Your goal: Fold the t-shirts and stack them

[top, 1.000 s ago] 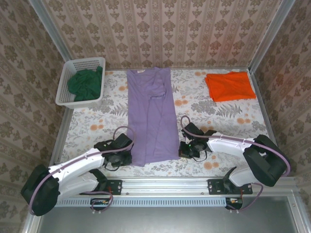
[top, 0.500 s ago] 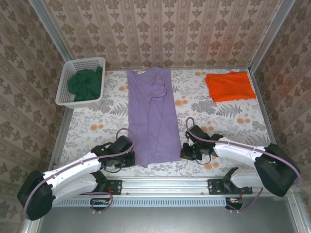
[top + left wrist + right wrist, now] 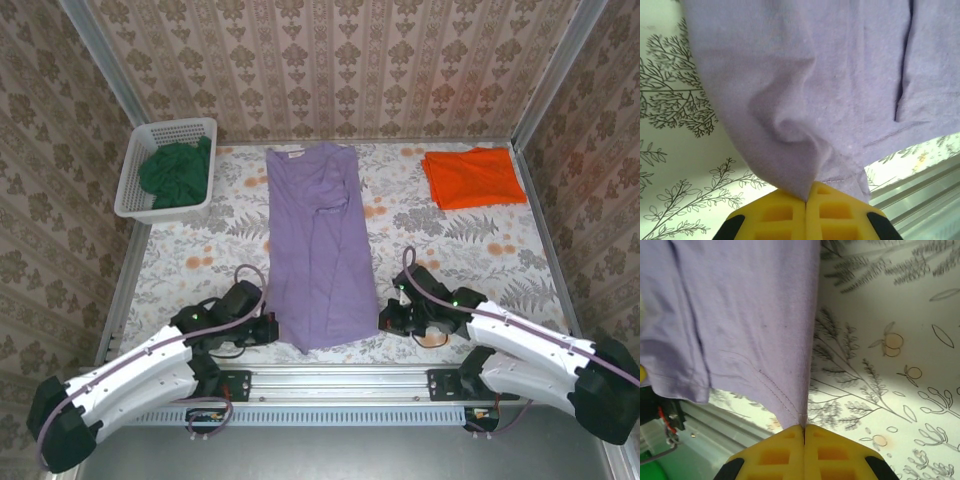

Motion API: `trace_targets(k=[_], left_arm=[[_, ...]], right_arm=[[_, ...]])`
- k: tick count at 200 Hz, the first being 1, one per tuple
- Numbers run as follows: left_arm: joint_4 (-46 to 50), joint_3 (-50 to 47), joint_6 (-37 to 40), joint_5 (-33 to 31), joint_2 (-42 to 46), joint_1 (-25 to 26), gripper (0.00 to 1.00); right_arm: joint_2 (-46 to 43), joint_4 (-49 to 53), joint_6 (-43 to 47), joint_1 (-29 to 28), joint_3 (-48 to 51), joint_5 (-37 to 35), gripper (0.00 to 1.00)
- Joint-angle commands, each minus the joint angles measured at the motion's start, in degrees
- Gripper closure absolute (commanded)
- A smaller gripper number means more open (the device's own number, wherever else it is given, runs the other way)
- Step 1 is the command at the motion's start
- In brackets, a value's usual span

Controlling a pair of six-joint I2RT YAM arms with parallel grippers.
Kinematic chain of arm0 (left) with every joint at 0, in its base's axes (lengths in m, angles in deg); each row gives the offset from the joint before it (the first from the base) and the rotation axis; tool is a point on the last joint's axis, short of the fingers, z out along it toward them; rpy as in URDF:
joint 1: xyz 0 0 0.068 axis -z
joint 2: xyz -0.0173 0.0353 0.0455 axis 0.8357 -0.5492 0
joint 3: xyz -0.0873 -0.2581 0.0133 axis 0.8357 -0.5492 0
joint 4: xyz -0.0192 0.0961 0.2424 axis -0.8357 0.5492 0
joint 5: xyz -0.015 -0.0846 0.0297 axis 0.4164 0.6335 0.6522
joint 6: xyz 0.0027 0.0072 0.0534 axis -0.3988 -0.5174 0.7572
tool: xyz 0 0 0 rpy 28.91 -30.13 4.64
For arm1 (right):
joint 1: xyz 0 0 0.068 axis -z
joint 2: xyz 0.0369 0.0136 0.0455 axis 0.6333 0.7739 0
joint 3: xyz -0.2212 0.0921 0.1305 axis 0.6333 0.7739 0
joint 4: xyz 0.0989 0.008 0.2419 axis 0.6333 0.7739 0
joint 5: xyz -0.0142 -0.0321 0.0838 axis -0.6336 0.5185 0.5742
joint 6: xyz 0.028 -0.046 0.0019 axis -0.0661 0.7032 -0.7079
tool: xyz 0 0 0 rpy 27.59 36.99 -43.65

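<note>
At the near edge, the left gripper [image 3: 806, 200] was pinched shut on the bottom-left hem corner of the lilac t-shirt [image 3: 318, 250], and the right gripper [image 3: 804, 429] was shut on its bottom-right corner. The shirt stretched away from both. Beyond it, the orange t-shirt [image 3: 473, 177] lay far right and the green t-shirt [image 3: 176, 172] lay in the basket [image 3: 170, 130] far left.

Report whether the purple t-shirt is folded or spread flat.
Partly folded: the purple t-shirt lies as a long narrow strip, sleeves turned in, full length from collar to hem, not yet folded crosswise.

White arms [image 3: 140, 368], black joints [image 3: 241, 301] — yellow claw pads [image 3: 774, 214]
</note>
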Motion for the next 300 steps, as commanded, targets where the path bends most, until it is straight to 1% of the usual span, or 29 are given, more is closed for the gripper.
trace_targets(k=[1,26,41,50,64,68,71,83,115,128,141,171,188,203,233,241,261,274,285,291,300], left_arm=[[0.8,4.8,0.9,1.8,0.0,-4.0,1.00],[-3.1,8.4,2.9,7.2,-3.1,-11.9,1.00],[-4.7,11.7,5.0,9.6,-6.4,-16.5,1.00],[-5.6,14.2,6.4,11.2,-9.4,-18.9,1.00],[-6.4,18.4,8.8,11.8,-14.8,-22.2,1.00],[-6.8,19.6,9.5,12.0,-16.4,-22.4,1.00],[-7.2,20.3,10.1,12.2,-17.6,-24.2,1.00],[-8.4,23.2,11.3,12.5,-22.3,-27.3,1.00],[-11.5,30.4,12.7,14.6,-35.1,-32.7,1.00],[-12.6,33.5,12.3,15.4,-40.4,-34.1,1.00],[-13.8,36.6,11.8,16.4,-45.3,-34.9,1.00],[-13.4,44.0,12.0,17.1,-55.5,-36.7,1.00],[-13.0,48.1,12.7,18.7,-60.7,-37.8,1.00],[-10.3,51.8,14.1,18.5,-64.3,-38.4,1.00],[-9.7,55.8,13.8,18.3,-69.2,-39.9,1.00],[-9.4,57.0,14.1,18.1,-70.4,-40.2,0.98],[-7.0,60.8,15.0,17.6,-73.2,-40.7,0.95],[-7.6,62.3,14.4,18.5,-74.6,-41.1,0.88],[-6.8,64.6,14.3,19.4,-76.0,-41.2,0.85],[-5.9,66.2,14.3,19.2,-76.9,-41.3,0.81],[-4.8,68.2,14.4,18.6,-77.8,-41.3,0.70]], right_arm=[[-0.1,3.6,0.1,-0.1,-6.1,-3.7,1.00],[6.2,2.6,2.5,1.9,-12.3,-4.0,1.00],[10.7,1.1,3.7,4.2,-16.6,-3.4,1.00],[13.1,1.1,4.8,5.6,-19.2,-3.6,1.00],[17.6,0.6,6.2,8.7,-23.5,-3.3,1.00],[19.0,0.2,6.7,9.5,-24.8,-3.0,1.00],[20.1,0.2,7.1,10.2,-25.7,-3.0,1.00],[24.6,0.5,8.0,13.0,-30.1,-2.4,1.00],[37.9,0.9,10.0,18.4,-41.7,-1.6,1.00],[42.9,0.9,9.9,20.1,-45.9,0.1,1.00],[47.5,1.4,9.7,21.3,-49.7,-0.1,1.00],[57.3,3.5,10.1,23.5,-59.3,1.4,1.00],[61.2,5.5,10.1,24.3,-63.2,1.2,1.00],[64.2,6.5,10.1,24.7,-66.2,1.6,1.00],[68.9,8.6,9.8,25.3,-70.8,2.0,1.00],[69.6,8.7,9.5,25.4,-71.3,2.0,1.00],[70.6,8.3,8.4,26.0,-71.5,2.3,1.00],[70.8,8.1,7.5,26.5,-71.5,2.3,0.97],[70.8,7.2,6.6,26.9,-71.0,2.6,0.95],[70.9,7.0,6.2,27.2,-71.1,2.9,0.93],[70.8,7.2,5.9,27.6,-71.5,3.0,0.92]])
